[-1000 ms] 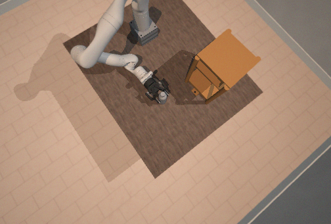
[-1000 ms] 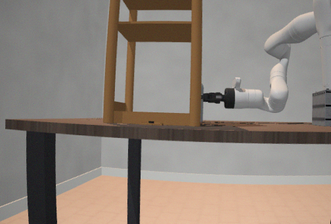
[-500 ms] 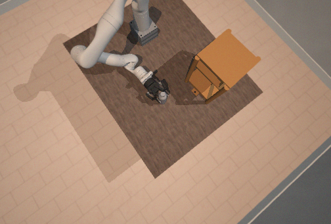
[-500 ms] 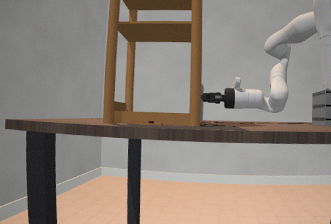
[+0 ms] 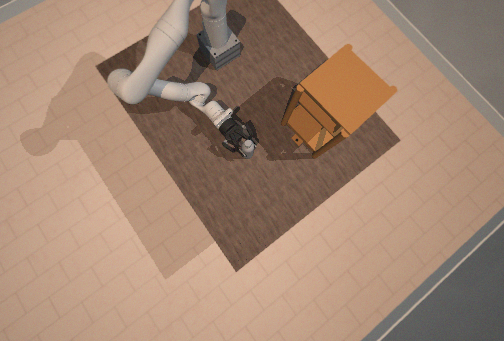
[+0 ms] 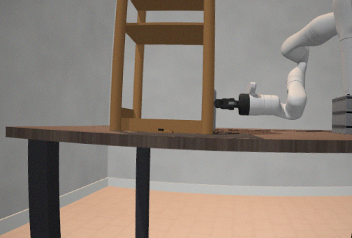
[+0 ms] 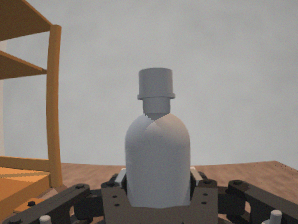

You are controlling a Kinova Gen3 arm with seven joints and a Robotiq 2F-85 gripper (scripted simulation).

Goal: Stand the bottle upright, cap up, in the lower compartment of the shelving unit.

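Clenched around the lower body of a pale grey plastic bottle (image 7: 157,156) with a stepped cylindrical cap, the black two-fingered pincer (image 7: 158,192) has the bottle upright, cap up, between its fingers, as the wrist view shows. From above, the bottle (image 5: 247,148) is seen over the dark brown wood-grain table top (image 5: 250,203), near the open front of the orange-brown wooden shelving unit (image 5: 350,83) and apart from it, not in either compartment. In the exterior view the pincer (image 6: 223,103) reaches level toward the shelving unit's right front post (image 6: 208,54), which hides nearly all of the bottle; whether its base touches the table cannot be told. Behind the pincer, the white jointed arm (image 5: 165,48) bends back to its grey block pedestal (image 5: 232,55), well away from the shelving unit on the same table. The shelving unit's lower compartment floor (image 6: 164,125) lies just above the table top (image 6: 105,138), which rests on black legs (image 6: 43,187) over a tan tiled floor (image 5: 75,263).
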